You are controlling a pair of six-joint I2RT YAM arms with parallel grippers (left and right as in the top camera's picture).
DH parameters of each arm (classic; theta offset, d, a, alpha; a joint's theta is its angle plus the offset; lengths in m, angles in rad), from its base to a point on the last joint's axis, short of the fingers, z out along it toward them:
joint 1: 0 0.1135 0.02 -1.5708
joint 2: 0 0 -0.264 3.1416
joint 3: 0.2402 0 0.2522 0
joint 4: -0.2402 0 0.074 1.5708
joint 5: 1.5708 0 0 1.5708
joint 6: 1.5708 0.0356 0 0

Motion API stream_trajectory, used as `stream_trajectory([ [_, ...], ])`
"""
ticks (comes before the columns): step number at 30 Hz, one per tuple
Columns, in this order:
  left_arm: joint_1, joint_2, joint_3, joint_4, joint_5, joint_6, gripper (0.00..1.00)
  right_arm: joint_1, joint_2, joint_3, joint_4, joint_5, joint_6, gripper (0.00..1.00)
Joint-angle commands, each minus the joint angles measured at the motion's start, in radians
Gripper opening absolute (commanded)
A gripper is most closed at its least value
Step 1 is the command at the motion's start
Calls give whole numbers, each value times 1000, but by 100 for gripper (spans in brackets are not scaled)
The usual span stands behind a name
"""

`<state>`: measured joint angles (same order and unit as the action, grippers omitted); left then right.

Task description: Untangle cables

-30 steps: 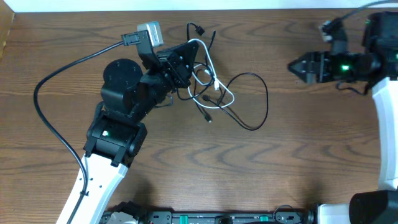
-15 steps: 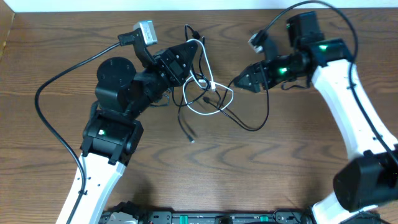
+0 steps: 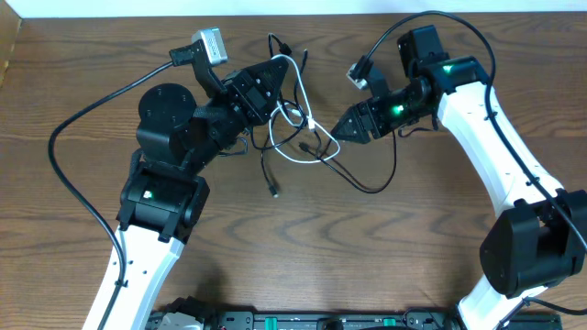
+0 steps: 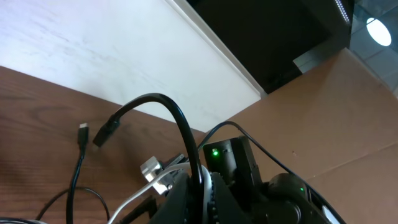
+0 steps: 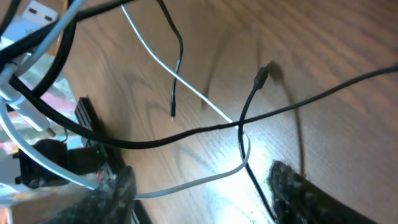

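Note:
The white cable [image 3: 297,64] and the black cable [image 3: 393,151] lie looped together at the table's middle back. My left gripper [image 3: 278,79] is shut on both cords where they cross; the left wrist view shows the black cable [image 4: 180,118] and the white cable [image 4: 134,200] pinched in that gripper [image 4: 200,186]. A black plug end [image 3: 272,191] hangs loose toward the front. My right gripper [image 3: 336,132] stands open at the bundle's right edge. In its wrist view a white loop [image 5: 186,93] and a black strand [image 5: 298,106] run between its spread fingers [image 5: 205,186], which grip nothing.
The left arm's thick black wire [image 3: 69,128] arcs over the table's left side. A white wall strip [image 3: 275,7] borders the table's back edge. The arm bases [image 3: 312,321] sit at the front edge.
My right arm has swung in from the far right to the bundle, its jaws narrowing a little. The left gripper has barely moved, and the black plug end swung left.

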<state>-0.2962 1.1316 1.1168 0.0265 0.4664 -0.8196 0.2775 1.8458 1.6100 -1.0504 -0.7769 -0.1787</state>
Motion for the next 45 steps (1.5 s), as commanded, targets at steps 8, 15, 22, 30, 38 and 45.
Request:
stream_trajectory([
  [8, 5, 65, 2, 5, -33, -26, 8, 52, 3, 46, -135, 179, -13, 67],
  [15, 5, 170, 2, 6, -41, -270, 7, 65, 3, 151, -146, 155, -36, 61],
  [22, 5, 194, 2, 72, -40, -462, 7, 90, 6, 93, 16, 154, 45, 56],
  [30, 5, 194, 2, 163, -29, -565, 7, 100, 6, 17, 173, 172, 72, 49],
  [38, 5, 193, 2, 283, -10, -619, 7, 122, 6, -84, 428, 185, 189, 33],
  [45, 16, 192, 2, 338, -52, -600, 7, 101, 6, -126, 478, 626, 662, 1],
])
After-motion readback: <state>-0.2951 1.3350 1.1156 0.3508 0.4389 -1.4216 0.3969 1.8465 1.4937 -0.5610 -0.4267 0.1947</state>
